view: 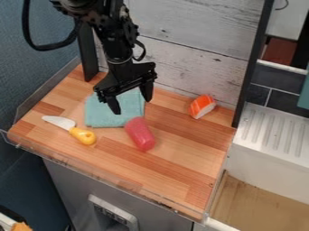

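Note:
The gripper [131, 103] hangs over the folded teal cloth [106, 115] at the left-centre of the wooden counter, its two fingers spread apart with nothing between them. Just in front of the cloth's right corner lies a red cup-like object [140, 134] on its side. A toy knife with a white blade and a yellow handle [82, 136] lies to the left of it. Farther right, near the back wall, sits an orange-and-white sushi-like piece [202, 106].
A low clear guard [91, 170] runs along the counter's front edge. Whitish wood panelling [193, 34] stands behind, with a dark upright post [249, 67] at the right. Beyond it is a white ribbed drainboard [274, 131].

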`<state>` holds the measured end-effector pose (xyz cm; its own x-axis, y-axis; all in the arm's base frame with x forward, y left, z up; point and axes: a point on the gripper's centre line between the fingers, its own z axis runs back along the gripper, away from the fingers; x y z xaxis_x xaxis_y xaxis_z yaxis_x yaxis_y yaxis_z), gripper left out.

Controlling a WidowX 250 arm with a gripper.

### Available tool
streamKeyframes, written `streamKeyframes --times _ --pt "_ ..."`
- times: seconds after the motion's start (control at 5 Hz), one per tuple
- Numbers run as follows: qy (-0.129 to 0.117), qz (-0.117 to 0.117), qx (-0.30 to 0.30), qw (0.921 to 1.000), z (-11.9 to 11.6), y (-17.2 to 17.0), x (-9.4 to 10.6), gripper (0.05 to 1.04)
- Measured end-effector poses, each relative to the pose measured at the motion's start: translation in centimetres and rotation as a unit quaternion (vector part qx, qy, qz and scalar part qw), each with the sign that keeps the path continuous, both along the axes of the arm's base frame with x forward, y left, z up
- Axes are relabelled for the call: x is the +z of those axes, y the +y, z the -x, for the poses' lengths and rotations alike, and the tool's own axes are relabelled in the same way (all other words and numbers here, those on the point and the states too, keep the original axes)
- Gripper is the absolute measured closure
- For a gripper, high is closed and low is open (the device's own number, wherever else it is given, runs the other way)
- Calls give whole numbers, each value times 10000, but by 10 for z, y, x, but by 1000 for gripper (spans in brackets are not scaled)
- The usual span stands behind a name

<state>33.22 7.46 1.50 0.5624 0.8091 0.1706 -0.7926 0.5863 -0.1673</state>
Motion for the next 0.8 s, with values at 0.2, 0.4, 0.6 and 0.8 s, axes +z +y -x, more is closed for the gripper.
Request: streamKeyframes --times 0.2,0.4,0.6,0.8 --pt "151 61 11 9999 3 -1 -10 83" --pt "291 499 386 9976 9 13 -11 83" --pt "205 662 807 9943 19 32 -9 83" --pt "2 562 1079 9926 26 46 4 83"
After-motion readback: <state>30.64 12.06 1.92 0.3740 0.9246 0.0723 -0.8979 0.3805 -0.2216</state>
